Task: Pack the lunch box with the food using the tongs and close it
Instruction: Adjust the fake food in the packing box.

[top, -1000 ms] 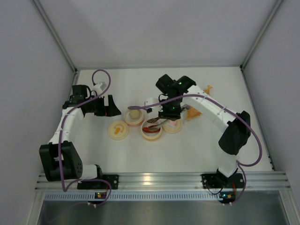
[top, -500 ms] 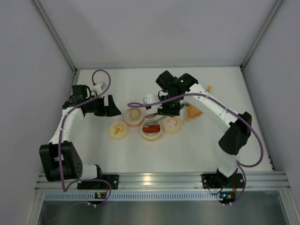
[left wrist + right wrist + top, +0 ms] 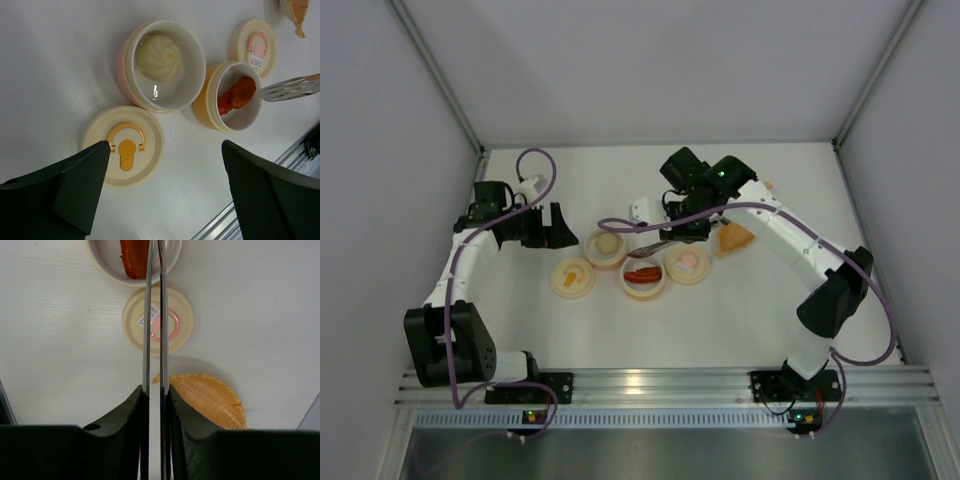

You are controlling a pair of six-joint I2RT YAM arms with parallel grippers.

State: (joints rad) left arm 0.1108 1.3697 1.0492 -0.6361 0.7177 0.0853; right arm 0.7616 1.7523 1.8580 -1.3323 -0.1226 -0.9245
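Ahead of the right claw (image 3: 155,390), which has squeezed the long slim silver metal tongs (image 3: 148,315) nearly shut and empty, the red-orange elongated food piece (image 3: 131,260) lies in its round tub (image 3: 107,271), so a grab likely follows.

Pale bun (image 3: 159,51) in pink bowl (image 3: 125,67), red piece (image 3: 237,94) in orange bowl (image 3: 204,107), tongs (image 3: 148,330) squeezed narrow
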